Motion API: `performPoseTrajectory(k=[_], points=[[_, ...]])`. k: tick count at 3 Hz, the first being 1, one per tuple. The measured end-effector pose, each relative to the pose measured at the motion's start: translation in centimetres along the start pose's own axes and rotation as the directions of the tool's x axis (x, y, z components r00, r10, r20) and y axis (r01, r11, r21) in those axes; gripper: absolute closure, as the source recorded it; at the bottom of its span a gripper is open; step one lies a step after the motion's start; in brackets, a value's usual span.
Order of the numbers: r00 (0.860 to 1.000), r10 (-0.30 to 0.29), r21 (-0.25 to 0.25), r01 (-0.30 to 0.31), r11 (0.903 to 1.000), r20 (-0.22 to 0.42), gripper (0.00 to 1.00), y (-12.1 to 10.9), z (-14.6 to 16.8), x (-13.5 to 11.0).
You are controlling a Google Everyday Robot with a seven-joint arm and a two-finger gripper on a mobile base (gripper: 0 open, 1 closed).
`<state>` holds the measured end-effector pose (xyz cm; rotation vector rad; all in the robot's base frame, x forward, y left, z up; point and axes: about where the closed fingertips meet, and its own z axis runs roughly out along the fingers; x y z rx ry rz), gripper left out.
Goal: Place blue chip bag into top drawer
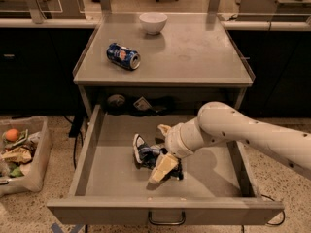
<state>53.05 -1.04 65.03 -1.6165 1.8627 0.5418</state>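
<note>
The blue chip bag (144,154) lies crumpled on the flat bottom of the open top drawer (112,178), near its middle. My gripper (155,154) reaches in from the right, low over the drawer. It is open, with one finger (163,169) on the near side of the bag and the other finger behind it. The right part of the bag is hidden by the wrist. The drawer's loop handle (166,221) shows on its front.
A blue soda can (123,56) lies on its side on the grey table top (194,52), with a white bowl (153,22) behind it. Dark items (141,105) sit at the drawer's back. A clear bin of scraps (19,152) stands on the floor at left.
</note>
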Motion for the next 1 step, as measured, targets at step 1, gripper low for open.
performPoseTrajectory(k=[1], points=[[1.000, 0.000, 0.000, 0.000, 1.0000, 0.000, 0.00, 0.00, 0.00, 0.00]])
